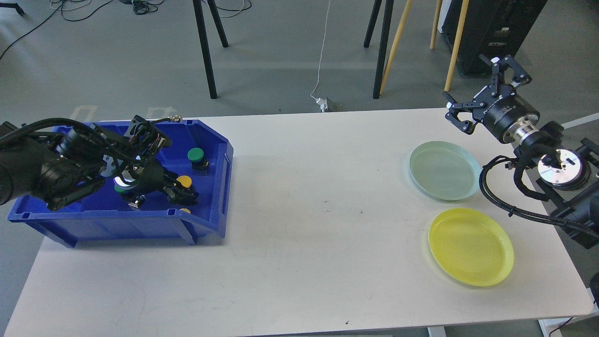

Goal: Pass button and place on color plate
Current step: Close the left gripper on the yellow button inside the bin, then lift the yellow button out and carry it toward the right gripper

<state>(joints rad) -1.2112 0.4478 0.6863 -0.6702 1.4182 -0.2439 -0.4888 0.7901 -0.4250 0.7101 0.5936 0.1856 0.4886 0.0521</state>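
White bench (299, 262) holds a blue bin (213, 196); left gripper (180, 189) inside by a yellow button (184, 180), jaws unclear; right gripper (486, 93) jaws spread.

I am looking into what appears to be a robotics lab: a plain white worktable (299, 224) on a grey floor (281, 56), loose cables (84, 9) trailing behind, tripod legs (208, 51), and a black equipment cabinet (491, 32).
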